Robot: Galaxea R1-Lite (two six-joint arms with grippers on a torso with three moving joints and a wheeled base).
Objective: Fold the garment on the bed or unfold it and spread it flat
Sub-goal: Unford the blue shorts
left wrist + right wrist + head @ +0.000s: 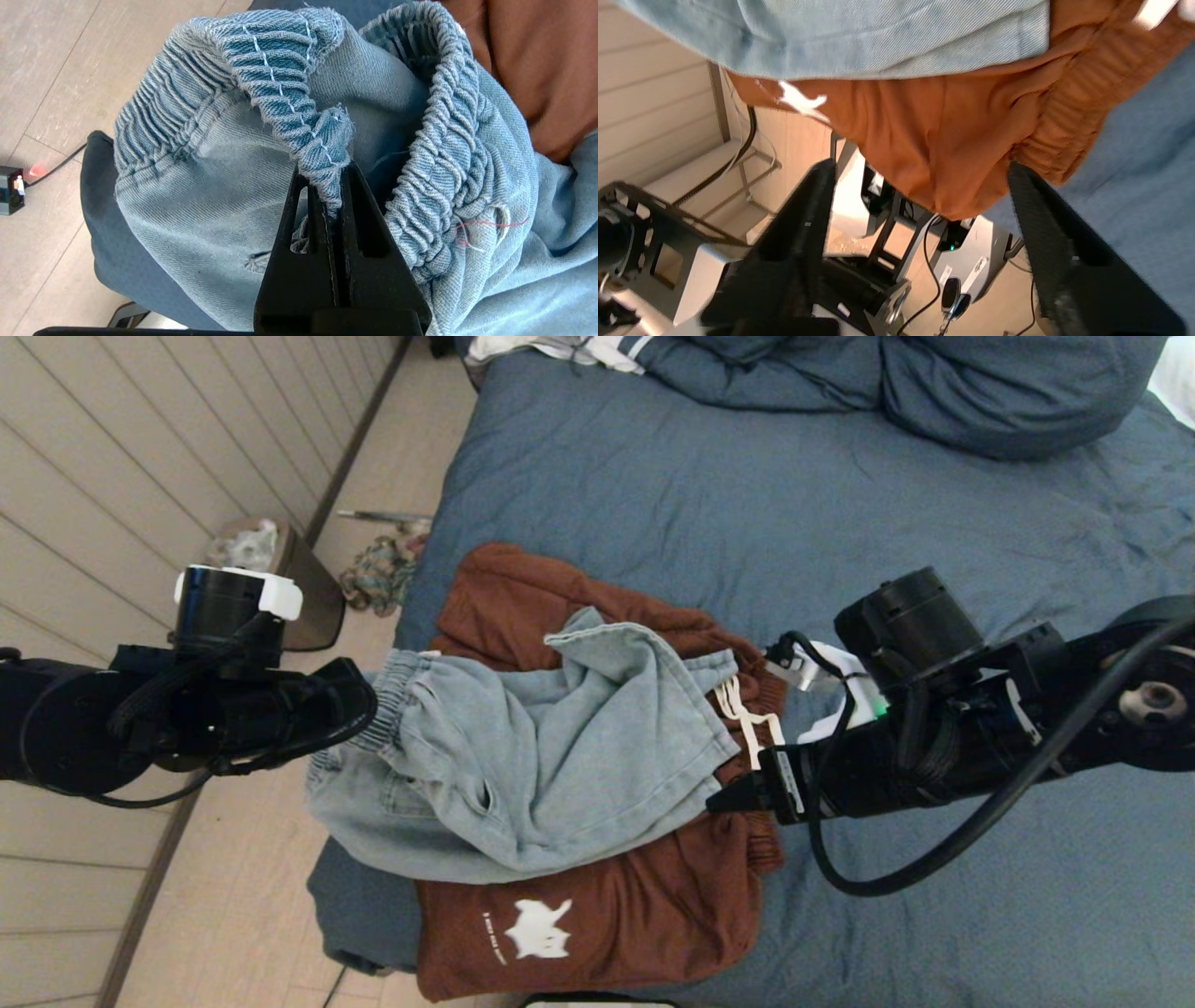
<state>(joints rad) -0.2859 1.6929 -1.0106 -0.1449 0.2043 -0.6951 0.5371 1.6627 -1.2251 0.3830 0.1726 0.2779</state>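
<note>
The left gripper's (334, 196) fingers (299, 261) pinch the elastic waistband of light-blue denim shorts (196, 186), rust-brown fabric (537, 60) beside them.

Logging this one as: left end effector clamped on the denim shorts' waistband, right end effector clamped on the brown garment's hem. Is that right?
Not quite. The left end effector is clamped on the denim shorts at the waistband, but the right end effector is open: the right wrist view shows its fingers spread apart, with the brown garment hanging between them, ungripped.
</note>
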